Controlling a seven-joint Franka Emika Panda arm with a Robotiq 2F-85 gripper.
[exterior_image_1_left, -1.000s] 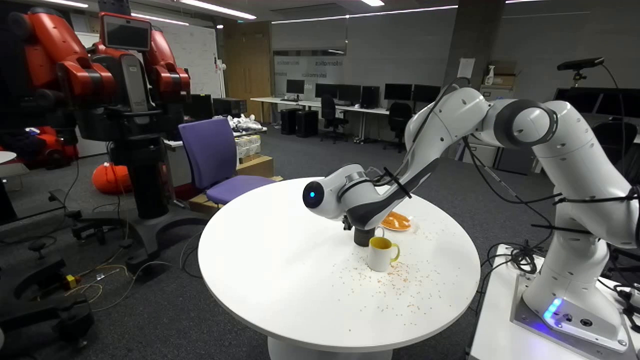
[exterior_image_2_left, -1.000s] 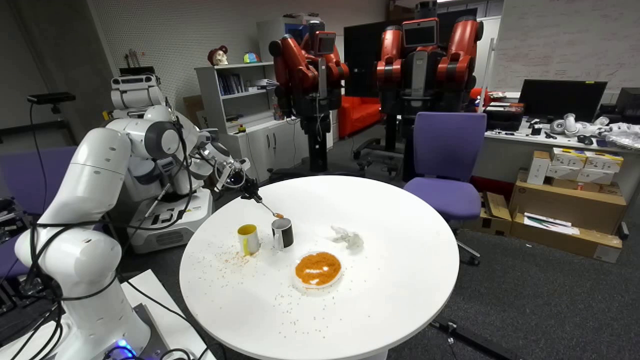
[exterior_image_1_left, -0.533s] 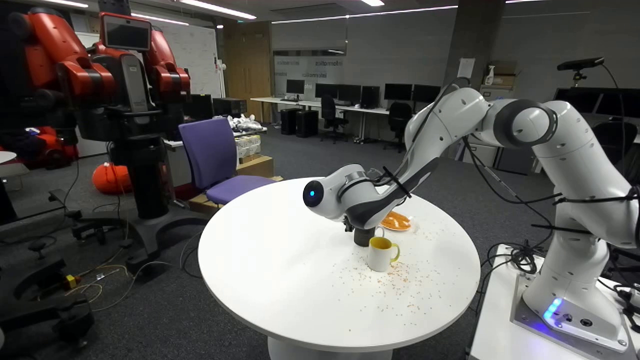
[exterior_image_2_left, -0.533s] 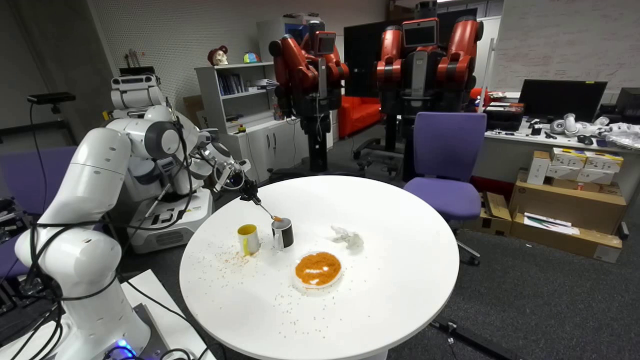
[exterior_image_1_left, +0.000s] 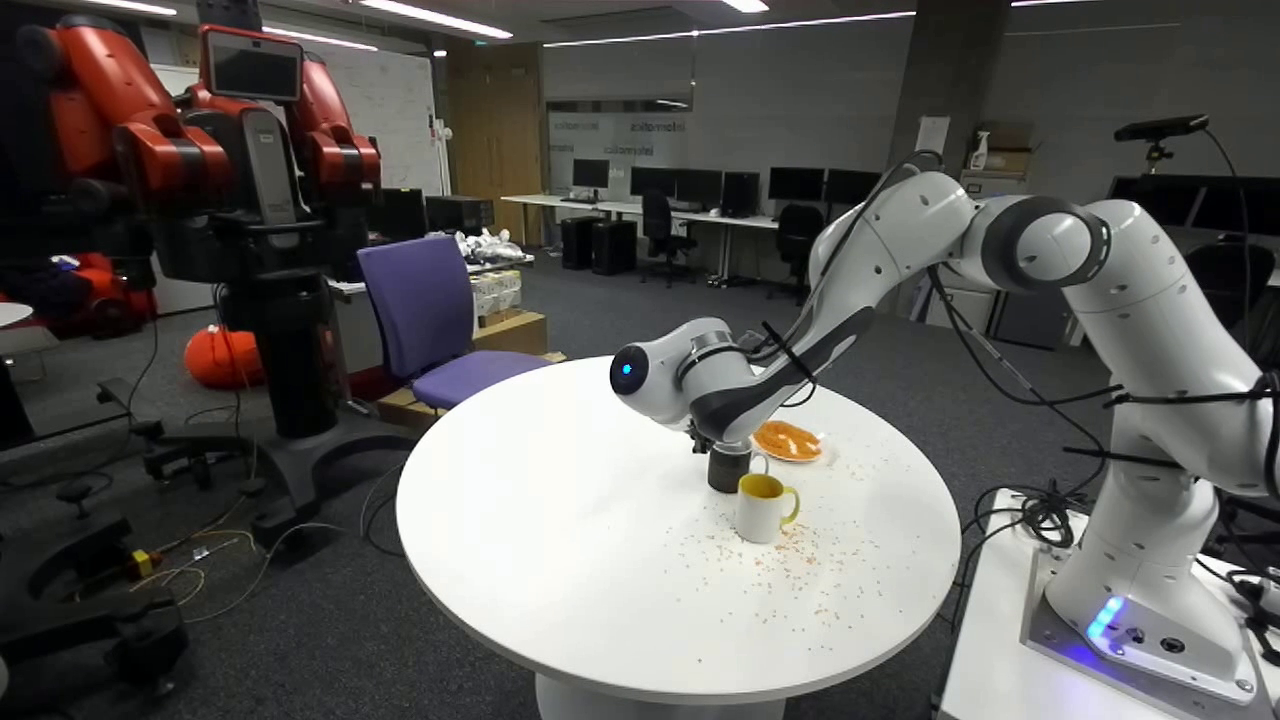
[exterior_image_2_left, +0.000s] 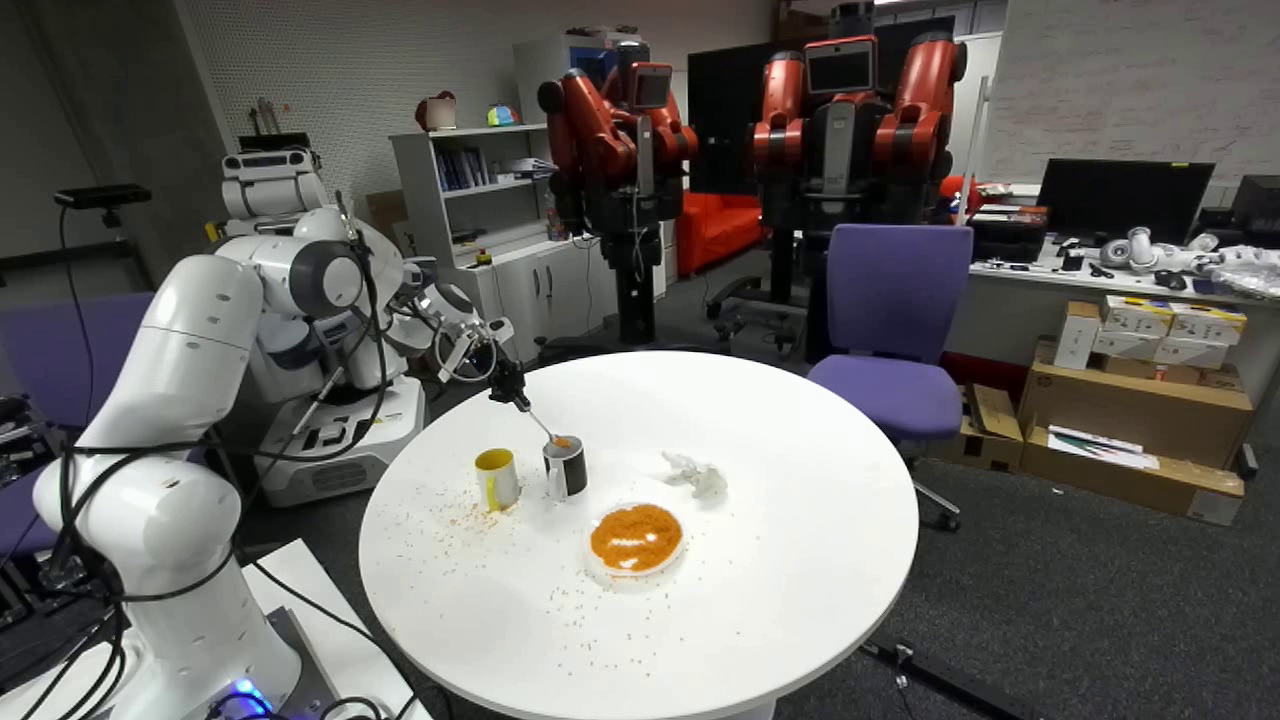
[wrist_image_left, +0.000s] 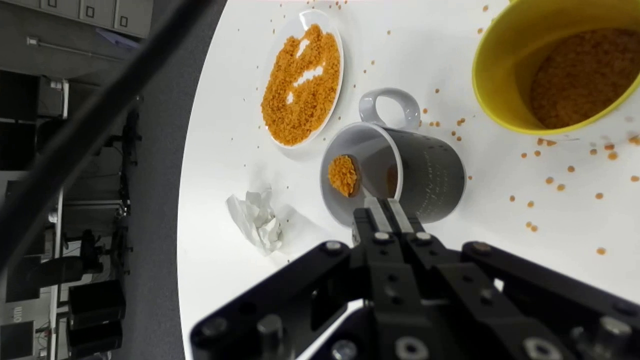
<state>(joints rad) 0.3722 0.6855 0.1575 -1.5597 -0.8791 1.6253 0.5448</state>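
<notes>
Gripper (wrist_image_left: 388, 204) grasps a spoon (wrist_image_left: 357, 185) at the dark mug (wrist_image_left: 432, 175); scooping looks done, emptying the orange grains (wrist_image_left: 342, 175) remains; to its left in the wrist view, a plate (wrist_image_left: 309, 76) holds more.

In an exterior view the spoon (exterior_image_2_left: 541, 424) is too small to tell whether it touches the dark mug (exterior_image_2_left: 573, 473); in the wrist view the hand (wrist_image_left: 386, 201) hides most of the spoon's handle, a black cable (wrist_image_left: 97, 119) is blurred and the yellow-lined mug (wrist_image_left: 505, 67) is cut off at the top and right.

Round white tabletop (exterior_image_2_left: 820, 480): room left outward of crumpled white wad (wrist_image_left: 257, 220)
Dark grey-lined mug (wrist_image_left: 432, 175): one side blocked by yellow-lined white mug (exterior_image_2_left: 508, 480)
</notes>
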